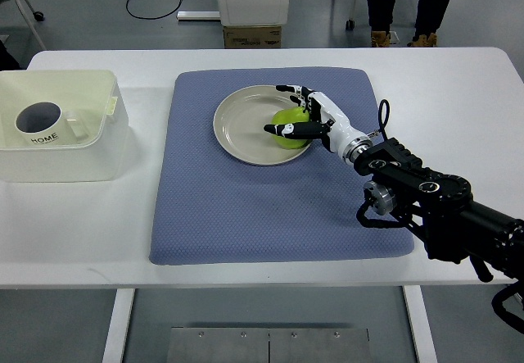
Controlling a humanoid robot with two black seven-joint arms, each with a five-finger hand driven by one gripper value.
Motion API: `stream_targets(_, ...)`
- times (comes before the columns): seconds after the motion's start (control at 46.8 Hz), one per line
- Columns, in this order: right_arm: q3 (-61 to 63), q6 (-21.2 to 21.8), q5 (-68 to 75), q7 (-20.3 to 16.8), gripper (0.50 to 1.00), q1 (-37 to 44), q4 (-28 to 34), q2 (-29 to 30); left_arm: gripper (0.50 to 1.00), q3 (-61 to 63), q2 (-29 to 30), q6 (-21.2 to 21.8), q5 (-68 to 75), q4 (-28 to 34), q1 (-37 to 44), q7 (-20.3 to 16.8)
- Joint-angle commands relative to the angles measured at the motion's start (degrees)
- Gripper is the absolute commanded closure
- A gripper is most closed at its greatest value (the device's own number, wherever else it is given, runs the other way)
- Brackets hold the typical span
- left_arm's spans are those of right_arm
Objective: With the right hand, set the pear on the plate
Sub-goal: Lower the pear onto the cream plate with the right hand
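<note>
Over or on plate [246,129], pear [286,128] (axis hidden by robot hand [307,117])

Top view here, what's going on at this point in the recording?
The robot's right hand reaches in from the right and is open around a green pear, which is over or on the beige plate; whether the pear already rests on the plate cannot be told. The plate sits on a blue mat on the white table. A clear bin holding a mug stands at the left. The left arm is not in view. A person's legs show at the far edge.
</note>
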Motion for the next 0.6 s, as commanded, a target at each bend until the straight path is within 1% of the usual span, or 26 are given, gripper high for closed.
stream_targets(0.0, 0.0, 0.0, 0.0, 0.0, 0.502, 0.2, 0.0, 0.0, 0.500, 0.0, 0.0, 0.0, 0.0, 0.0, 0.0, 0.0)
stream_targets(0.257, -0.3, 0.1, -0.1, 0.0, 0.500, 0.7, -0.1, 0.0, 0.500, 0.0, 0.0, 0.0, 0.0, 0.0, 0.0, 0.0)
stream_targets(0.406, -0.4, 1.8, -0.1, 0.0, 0.500, 0.7, -0.2, 0.0, 0.500, 0.0, 0.0, 0.0, 0.0, 0.0, 0.0, 0.0)
stream_targets(0.578, -0.3, 2.2, -0.1, 0.1, 0.500, 0.3, -0.2, 0.0, 0.500, 0.0, 0.0, 0.0, 0.0, 0.0, 0.0, 0.0)
